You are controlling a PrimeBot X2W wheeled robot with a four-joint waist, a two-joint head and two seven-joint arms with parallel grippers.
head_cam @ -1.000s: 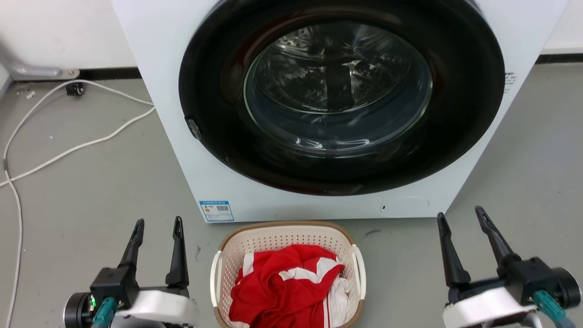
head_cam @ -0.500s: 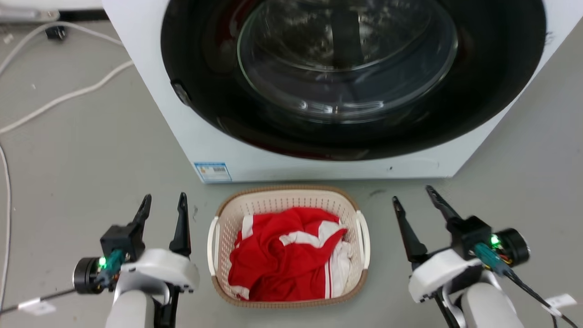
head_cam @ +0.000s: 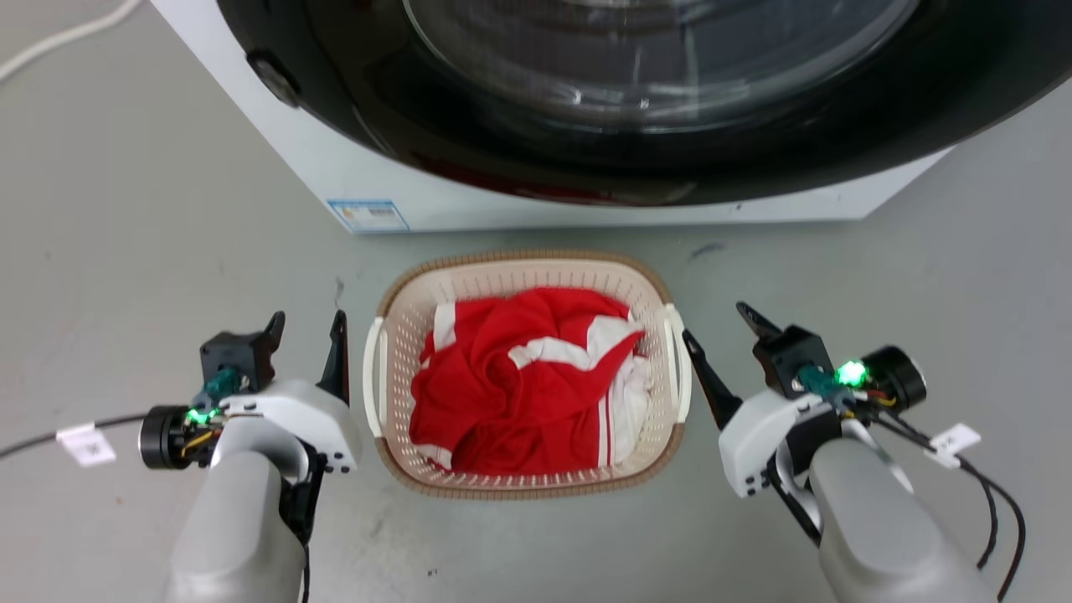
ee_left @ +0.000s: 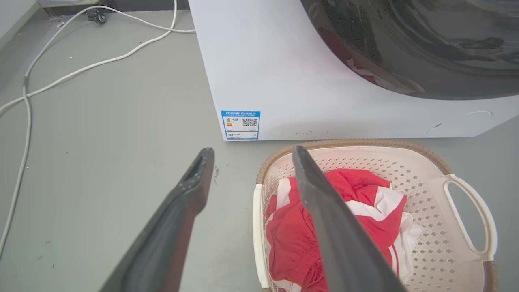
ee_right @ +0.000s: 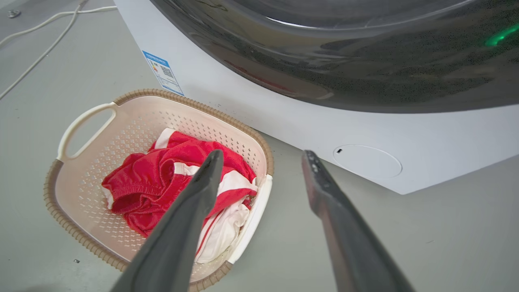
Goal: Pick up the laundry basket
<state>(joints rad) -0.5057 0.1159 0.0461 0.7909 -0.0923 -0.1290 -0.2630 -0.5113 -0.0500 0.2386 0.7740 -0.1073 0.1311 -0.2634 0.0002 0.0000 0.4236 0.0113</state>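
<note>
The laundry basket (head_cam: 519,256) stands on the grey floor in front of the washing machine, cream and perforated with a brown woven-look rim. A crumpled red and white garment (head_cam: 519,377) lies in it. My left gripper (head_cam: 306,318) is open just left of the white left handle (head_cam: 369,377); in the left wrist view its right finger overlaps the basket (ee_left: 357,142). My right gripper (head_cam: 716,322) is open beside the right handle (head_cam: 680,360), inner fingertip close to it. In the right wrist view the gripper (ee_right: 262,153) straddles the right side of the basket (ee_right: 194,106). Neither holds anything.
The white washing machine (head_cam: 519,205) with its dark round door (head_cam: 636,126) rises right behind the basket. A white cable (ee_left: 81,73) snakes over the floor at the far left. Bare grey floor lies on both sides of the basket and in front of it.
The head camera has tilted down, so the whole scene slid up the picture. Both grippers have closed in on the basket's sides, the right one more; both stayed open.
</note>
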